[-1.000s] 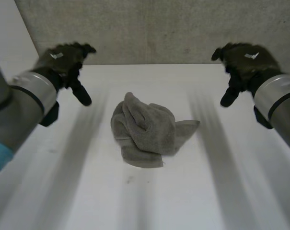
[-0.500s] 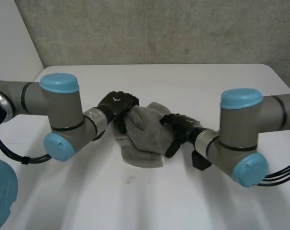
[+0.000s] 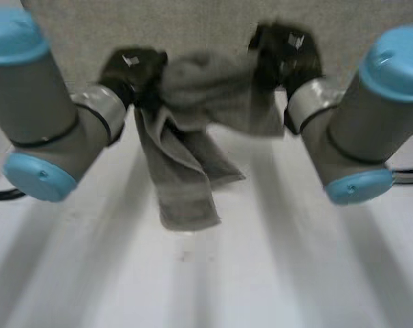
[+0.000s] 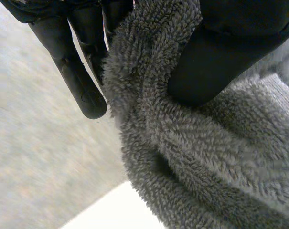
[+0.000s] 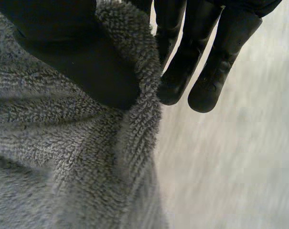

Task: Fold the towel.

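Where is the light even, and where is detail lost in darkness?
Head view: the white table is bright, without glare. Left wrist view: the grey fluffy towel is evenly lit; the black left hand pinching it shows little detail. Right wrist view: the black right hand, likewise.

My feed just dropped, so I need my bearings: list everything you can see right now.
towel: one, grey, stretched between the two hands, the rest hanging down over the table
table: one, white, below the towel
wall: one, grey, behind the table
left arm: one, grey with light-blue caps, left of the towel
right arm: one, grey with light-blue caps, right of the towel
left hand: one, black, pinching the towel's upper edge
right hand: one, black, pinching the towel's upper edge
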You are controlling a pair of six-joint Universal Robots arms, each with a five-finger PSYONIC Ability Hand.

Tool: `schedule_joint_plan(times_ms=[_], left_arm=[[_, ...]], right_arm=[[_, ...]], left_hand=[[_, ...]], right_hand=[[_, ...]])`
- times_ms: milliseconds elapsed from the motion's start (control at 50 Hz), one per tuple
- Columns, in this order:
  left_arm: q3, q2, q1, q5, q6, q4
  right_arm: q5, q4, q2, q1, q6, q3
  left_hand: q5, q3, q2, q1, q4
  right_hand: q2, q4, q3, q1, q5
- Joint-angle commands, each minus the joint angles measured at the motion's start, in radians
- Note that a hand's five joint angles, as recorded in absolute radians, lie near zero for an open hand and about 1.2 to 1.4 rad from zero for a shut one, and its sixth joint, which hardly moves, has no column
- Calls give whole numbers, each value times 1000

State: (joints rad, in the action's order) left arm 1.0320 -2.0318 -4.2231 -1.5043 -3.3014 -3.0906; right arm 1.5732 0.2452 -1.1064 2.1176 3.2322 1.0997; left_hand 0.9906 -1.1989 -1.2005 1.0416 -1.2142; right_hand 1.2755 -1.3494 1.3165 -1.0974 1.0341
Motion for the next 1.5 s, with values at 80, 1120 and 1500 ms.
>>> schedule_joint_plan(times_ms=[80, 1120, 1500], left_arm=[[135, 150, 29, -31, 114, 9], [233, 34, 74, -34, -3, 155], [523, 73, 20, 19, -1, 148]], right_arm=[[-7, 28, -85, 12, -180, 26], [131, -221, 5, -162, -368, 201], [-48, -434, -150, -162, -555, 410]], left_hand=[[231, -197, -196, 355, -182], [-928, 962, 964, -805, 977], [-635, 668, 670, -511, 684]], right_hand=[[121, -47, 80, -299, 188], [-967, 1041, -1008, 789, -901], [-756, 830, -797, 578, -689]])
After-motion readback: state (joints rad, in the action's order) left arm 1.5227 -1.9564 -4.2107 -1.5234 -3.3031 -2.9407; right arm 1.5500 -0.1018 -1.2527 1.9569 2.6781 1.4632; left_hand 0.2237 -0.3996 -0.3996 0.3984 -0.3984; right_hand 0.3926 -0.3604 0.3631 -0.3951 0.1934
